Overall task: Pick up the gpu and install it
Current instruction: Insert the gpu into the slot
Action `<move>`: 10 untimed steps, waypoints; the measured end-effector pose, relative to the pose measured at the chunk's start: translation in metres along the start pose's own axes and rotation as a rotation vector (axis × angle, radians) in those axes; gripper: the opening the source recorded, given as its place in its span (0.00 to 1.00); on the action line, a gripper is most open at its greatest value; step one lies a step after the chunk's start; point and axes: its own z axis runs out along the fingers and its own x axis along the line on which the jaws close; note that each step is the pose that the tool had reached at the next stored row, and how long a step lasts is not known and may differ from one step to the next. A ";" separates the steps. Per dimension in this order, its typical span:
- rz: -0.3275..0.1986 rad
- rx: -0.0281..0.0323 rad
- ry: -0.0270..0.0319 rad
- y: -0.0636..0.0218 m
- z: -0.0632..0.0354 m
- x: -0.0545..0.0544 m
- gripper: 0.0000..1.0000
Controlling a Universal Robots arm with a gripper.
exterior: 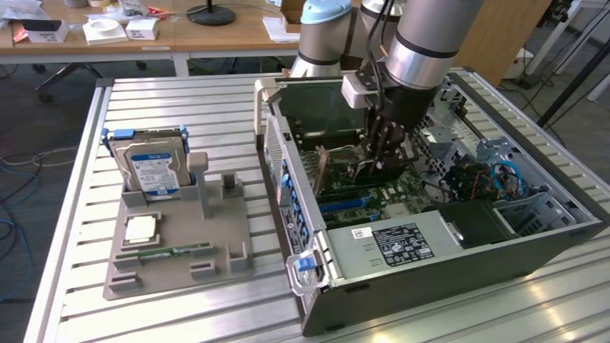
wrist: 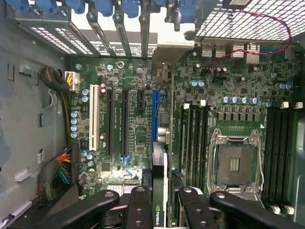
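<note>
Holding the gpu (wrist: 159, 191) on its thin edge, we pinch it from both sides with our claw (exterior: 386, 153) inside the computer case (exterior: 458, 275), so its bottom points straight at the blue slot (wrist: 155, 114).

Legible marks are few.

- **gpu** (wrist: 159, 191): a small green-and-white logo on its edge, with "NVIDIA" readable beside it.
- **power supply** (exterior: 348, 259), inside the computer case (exterior: 429, 293): a black label (exterior: 405, 245) with white print and a white barcode sticker (exterior: 363, 232). Neither is readable.
- **hard drive** (exterior: 143, 146), at the exterior view's left of the case: a blue label (exterior: 153, 171), print illegible.
</note>
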 end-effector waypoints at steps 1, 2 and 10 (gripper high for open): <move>0.000 -0.0001 0.0002 0.0000 0.0000 0.000 0.26; 0.000 -0.0001 0.0001 0.0001 0.0000 0.000 0.26; 0.000 0.0017 0.0000 0.0049 0.0001 0.001 0.26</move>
